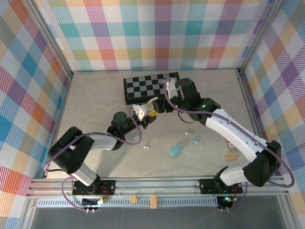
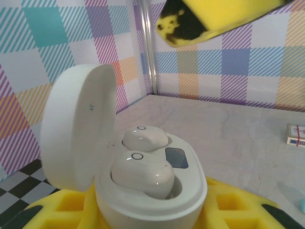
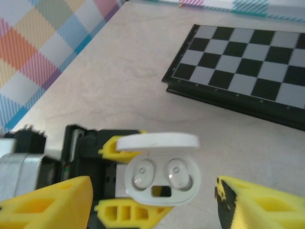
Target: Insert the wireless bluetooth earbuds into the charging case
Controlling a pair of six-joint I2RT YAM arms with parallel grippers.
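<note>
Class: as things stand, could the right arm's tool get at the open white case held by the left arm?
Probably yes. The right tool hovers open close to the white case, one finger on each side, with nothing between; the lid stands up.

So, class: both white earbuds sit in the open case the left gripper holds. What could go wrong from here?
1. The nearer earbud looks raised rather than fully seated, so the lid may not shut cleanly.
2. The open right gripper straddles the case; when it pulls away, it could clip the lid or twist the case in the hold of the left gripper.
</note>
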